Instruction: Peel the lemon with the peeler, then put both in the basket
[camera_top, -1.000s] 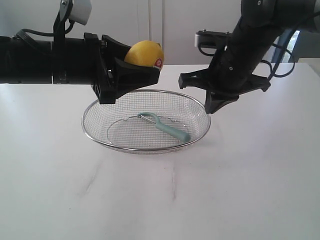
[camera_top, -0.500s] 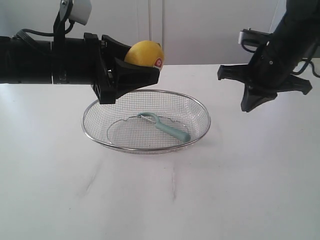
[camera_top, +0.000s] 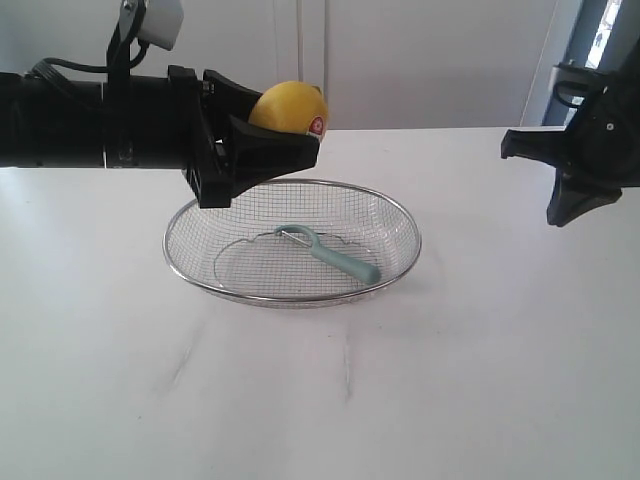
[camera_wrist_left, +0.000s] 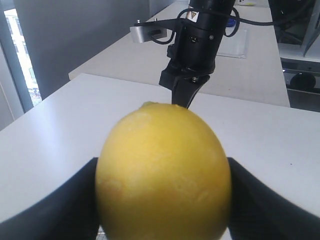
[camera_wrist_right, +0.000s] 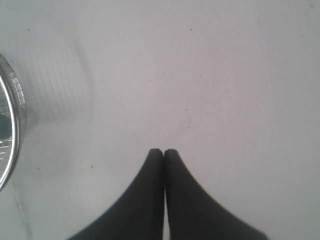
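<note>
Left gripper (camera_top: 283, 138): clamped on the small round yellow lemon (camera_top: 290, 105), which I hold in the air above the large oval silver wire-mesh basket (camera_top: 200, 284). Slim peeler with pale teal handle (camera_top: 338, 257): lying inside the basket. Right gripper (camera_wrist_right: 163, 153): fingers pressed together, empty, over the white table (camera_top: 480, 350), well apart from the basket.

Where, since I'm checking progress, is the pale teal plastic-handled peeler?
Exterior view, centre: the peeler lies inside the silver wire-mesh basket, below the round yellow lemon.
</note>
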